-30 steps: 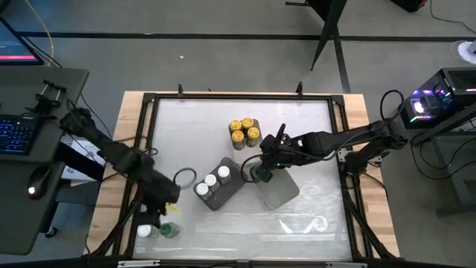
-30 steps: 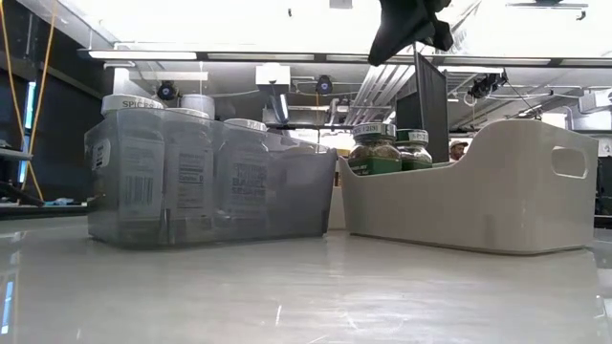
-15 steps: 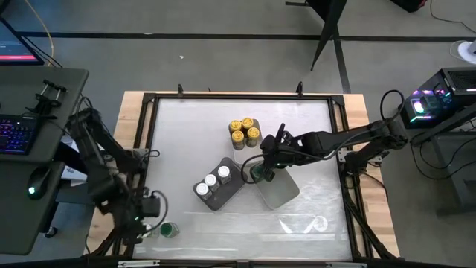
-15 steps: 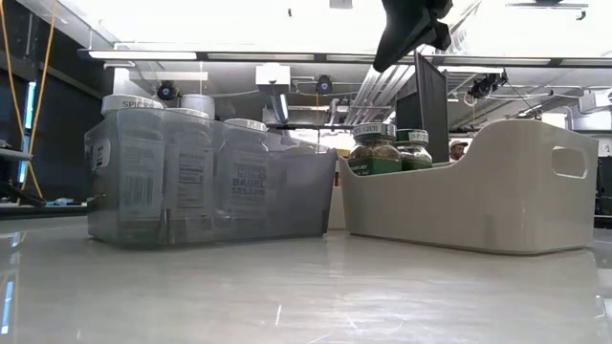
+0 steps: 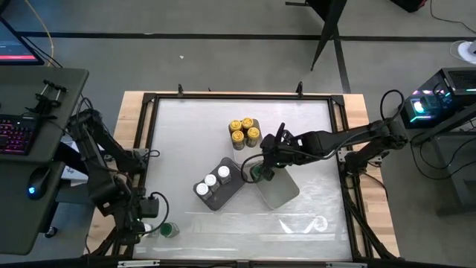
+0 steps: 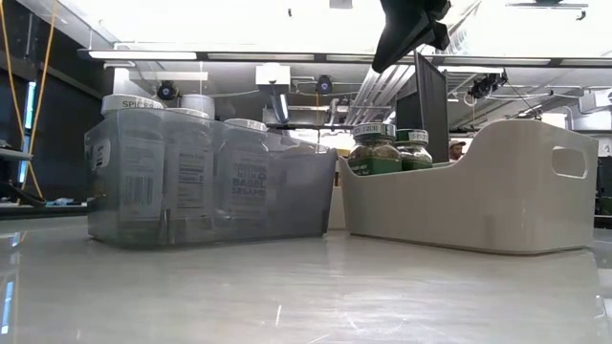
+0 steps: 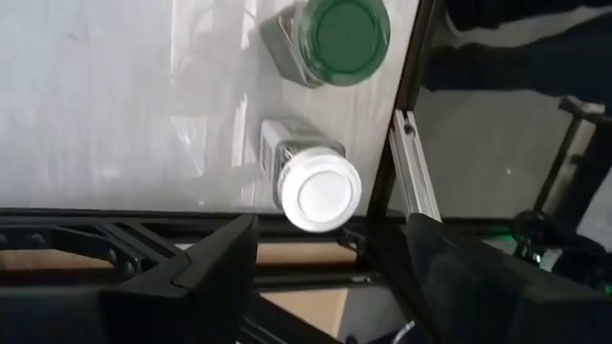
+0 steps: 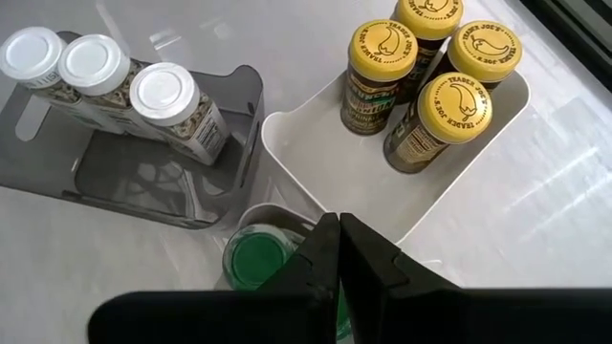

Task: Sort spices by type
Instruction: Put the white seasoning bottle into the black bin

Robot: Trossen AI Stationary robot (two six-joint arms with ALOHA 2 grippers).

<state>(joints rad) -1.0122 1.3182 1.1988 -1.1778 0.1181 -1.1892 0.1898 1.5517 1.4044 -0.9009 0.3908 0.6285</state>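
My left gripper (image 5: 143, 223) is open at the table's near left corner, above a white-lid jar (image 7: 317, 191) that stands on its base between the finger lines. A green-lid jar (image 5: 170, 229) stands beside it and also shows in the left wrist view (image 7: 339, 33). My right gripper (image 8: 339, 253) is shut and empty, above green-lid jars (image 6: 375, 148) that stand in a white tray (image 5: 282, 190). Three white-lid jars (image 8: 96, 62) stand in a grey tray (image 5: 232, 187). Several yellow-lid jars (image 5: 244, 132) stand in another white tray (image 8: 316, 153).
The table's black frame rail (image 7: 404, 172) runs close beside the white-lid jar. The grey tray (image 6: 287, 191) and the white tray (image 6: 478, 201) stand side by side mid-table. Bare tabletop lies along the near edge (image 5: 297, 223) and the far side (image 5: 193, 119).
My left gripper has moved a little left and down at the table's near left corner and now stands over the white-lid jar there. The jars and trays have kept still.
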